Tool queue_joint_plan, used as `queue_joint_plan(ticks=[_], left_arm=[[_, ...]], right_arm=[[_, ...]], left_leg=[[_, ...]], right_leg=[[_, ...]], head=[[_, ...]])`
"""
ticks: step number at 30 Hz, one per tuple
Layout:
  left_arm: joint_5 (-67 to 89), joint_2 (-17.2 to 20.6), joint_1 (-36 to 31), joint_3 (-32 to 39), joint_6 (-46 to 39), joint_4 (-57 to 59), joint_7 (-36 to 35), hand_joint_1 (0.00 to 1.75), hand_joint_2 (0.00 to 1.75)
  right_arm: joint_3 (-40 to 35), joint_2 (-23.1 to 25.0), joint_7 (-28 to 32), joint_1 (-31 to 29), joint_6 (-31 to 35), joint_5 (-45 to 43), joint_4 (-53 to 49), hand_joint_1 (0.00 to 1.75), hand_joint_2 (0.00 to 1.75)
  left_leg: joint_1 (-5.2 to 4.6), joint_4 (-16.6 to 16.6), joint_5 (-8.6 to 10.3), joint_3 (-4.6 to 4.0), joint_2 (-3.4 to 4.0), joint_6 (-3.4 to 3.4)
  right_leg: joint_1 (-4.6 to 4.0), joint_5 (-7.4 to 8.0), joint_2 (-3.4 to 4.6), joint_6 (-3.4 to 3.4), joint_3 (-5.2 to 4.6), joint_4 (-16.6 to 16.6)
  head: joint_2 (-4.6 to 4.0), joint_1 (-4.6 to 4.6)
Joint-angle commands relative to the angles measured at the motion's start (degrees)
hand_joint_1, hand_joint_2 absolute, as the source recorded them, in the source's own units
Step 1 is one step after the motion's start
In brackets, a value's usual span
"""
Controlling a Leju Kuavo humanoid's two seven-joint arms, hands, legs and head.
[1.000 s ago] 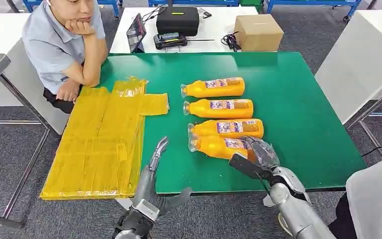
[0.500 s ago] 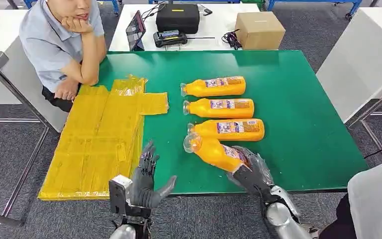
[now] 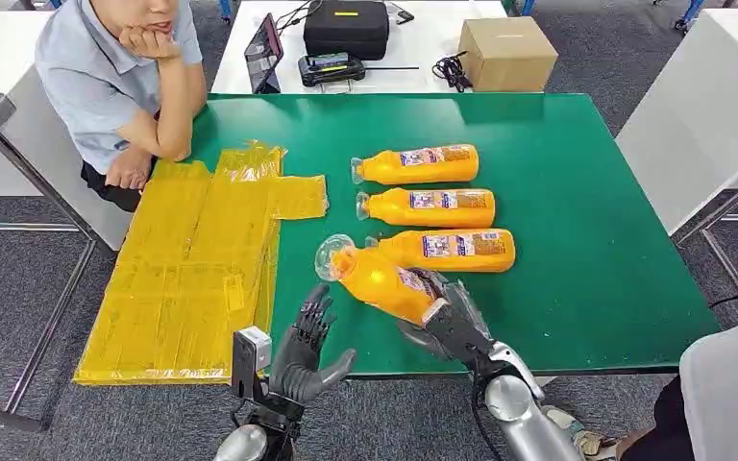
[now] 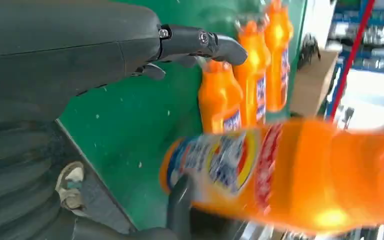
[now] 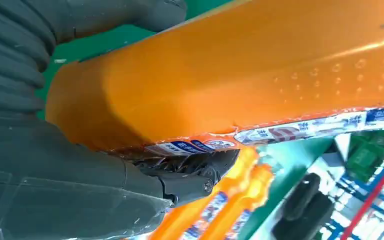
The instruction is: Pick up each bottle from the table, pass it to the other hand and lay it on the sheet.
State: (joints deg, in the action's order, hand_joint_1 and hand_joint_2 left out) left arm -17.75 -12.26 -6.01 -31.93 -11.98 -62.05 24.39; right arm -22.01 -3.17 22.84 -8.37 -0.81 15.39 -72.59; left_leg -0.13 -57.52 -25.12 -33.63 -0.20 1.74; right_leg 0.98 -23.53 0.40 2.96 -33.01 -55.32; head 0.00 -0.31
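A green rectangular table [image 3: 577, 192] carries a crinkled yellow plastic sheet [image 3: 202, 259] draped over its left edge and three orange plastic bottles [image 3: 430, 203] lying in a row; the right hand [image 3: 447, 322] grips a fourth orange bottle [image 3: 375, 279], cap angled toward the spread, empty left hand [image 3: 307, 351], apparently for handover

No text can be read with confidence in any view. Printed labels in blue, white, red and yellow are carried by the held bottle [image 3: 380, 280] and by the 3 bottles lying on the table [image 3: 421, 165] [image 3: 430, 205] [image 3: 452, 249], but the lettering is too small in the head view. In the left wrist view the held bottle's label [image 4: 220, 160] is blurred. In the right wrist view small characters along the label edge [image 5: 290, 132] cannot be made out.
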Motion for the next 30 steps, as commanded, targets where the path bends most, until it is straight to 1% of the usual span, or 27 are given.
queue_joint_plan(ticks=[1, 5, 9, 10, 15, 19, 23, 25, 26, 28, 30], left_arm=[[2.62, 0.19, -5.85, -3.98, 0.59, 6.27, 1.78, 0.0, 1.75], [3.25, 0.03, -6.26, -3.77, -0.06, 5.54, 1.9, 0.0, 1.75], [2.59, -1.42, -7.44, -1.58, -4.56, 8.01, 0.44, 0.0, 1.75], [2.52, -2.06, -8.36, -0.91, -6.82, 9.42, 1.08, 0.0, 1.75], [0.41, -2.85, -9.62, 0.66, -7.15, 10.07, 1.67, 0.0, 1.75], [-1.41, -3.51, -10.02, 2.32, -9.32, 9.9, 2.8, 0.0, 1.75], [-3.16, -3.37, -10.0, 2.67, -8.26, 9.06, 2.75, 0.0, 1.75], [-6.69, -2.5, -8.84, 2.09, -3.3, 6.07, 0.37, 0.0, 1.75], [-6.69, -2.5, -8.84, 2.09, -3.3, 6.07, 0.37, 0.0, 1.75], [-7.67, -1.66, -8.2, 0.49, -0.57, 4.4, -1.02, 0.0, 1.75], [-7.69, -1.6, -8.21, -0.02, -0.22, 4.5, -1.16, 0.0, 1.75]], right_arm=[[-5.18, 0.7, 0.41, -5.45, -0.64, -0.88, 6.19, 1.75, 1.75], [-6.92, 1.64, 0.23, -6.7, -0.13, -0.14, 8.28, 1.75, 1.75], [-8.63, 1.75, -0.7, -6.96, 2.61, 2.51, 9.23, 1.75, 1.75], [-9.34, 1.82, -0.81, -7.06, 3.63, 3.66, 9.79, 1.75, 1.75], [-10.85, 1.94, -1.02, -7.62, 4.94, 5.69, 10.97, 1.75, 1.75], [-12.04, 2.34, -1.03, -8.03, 5.71, 6.66, 11.42, 1.75, 1.75], [-12.62, 2.53, -1.03, -8.02, 5.67, 6.55, 11.1, 1.75, 1.75], [-12.85, 2.61, -1.25, -8.18, 5.59, 6.23, 11.67, 1.75, 1.75], [-12.85, 2.61, -1.25, -8.18, 5.59, 6.23, 11.67, 1.75, 1.75], [-12.54, 2.82, -1.01, -8.5, 5.61, 5.81, 12.65, 1.75, 1.75], [-12.39, 2.91, -0.76, -8.57, 5.63, 5.64, 12.74, 1.75, 1.75]], left_leg=[[0.05, 0.01, -0.03, 0.13, 0.08, -0.1], [0.01, 0.02, -0.02, 0.06, 0.07, -0.06], [0.05, 0.02, -0.04, 0.11, 0.1, -0.1], [0.04, 0.01, -0.05, 0.12, 0.07, -0.1], [0.02, 0.01, -0.02, 0.04, 0.04, -0.06], [0.06, -0.03, -0.07, 0.07, 0.09, -0.1], [0.03, -0.01, -0.03, 0.0, 0.03, -0.08], [0.03, -0.01, -0.05, 0.05, 0.06, -0.09], [0.03, -0.02, -0.04, 0.0, 0.05, -0.08], [0.03, -0.02, -0.06, 0.04, 0.08, -0.1], [0.01, 0.01, -0.02, -0.02, 0.07, -0.06]], right_leg=[[-0.06, -0.01, 0.03, -0.12, 0.12, 0.02], [-0.02, 0.01, 0.03, -0.08, 0.05, 0.02], [-0.06, 0.0, 0.04, -0.13, 0.11, 0.04], [-0.06, -0.02, 0.01, -0.13, 0.12, 0.03], [-0.03, 0.0, -0.01, -0.08, 0.05, 0.02], [-0.07, -0.02, 0.04, -0.13, 0.08, 0.0], [-0.04, -0.01, -0.01, -0.1, 0.02, 0.01], [-0.05, -0.03, 0.0, -0.13, 0.05, 0.0], [-0.04, -0.01, 0.0, -0.1, 0.01, 0.0], [-0.04, -0.03, 0.02, -0.13, 0.03, -0.02], [-0.01, 0.0, 0.04, -0.07, -0.03, 0.0]], head=[[0.0, 0.0], [0.0, 0.0], [0.0, 0.02], [0.0, 0.0], [0.0, 0.0], [0.0, 0.0], [0.0, 0.02], [0.0, 0.0], [0.0, 0.0], [0.0, 0.0], [0.0, -0.02]])
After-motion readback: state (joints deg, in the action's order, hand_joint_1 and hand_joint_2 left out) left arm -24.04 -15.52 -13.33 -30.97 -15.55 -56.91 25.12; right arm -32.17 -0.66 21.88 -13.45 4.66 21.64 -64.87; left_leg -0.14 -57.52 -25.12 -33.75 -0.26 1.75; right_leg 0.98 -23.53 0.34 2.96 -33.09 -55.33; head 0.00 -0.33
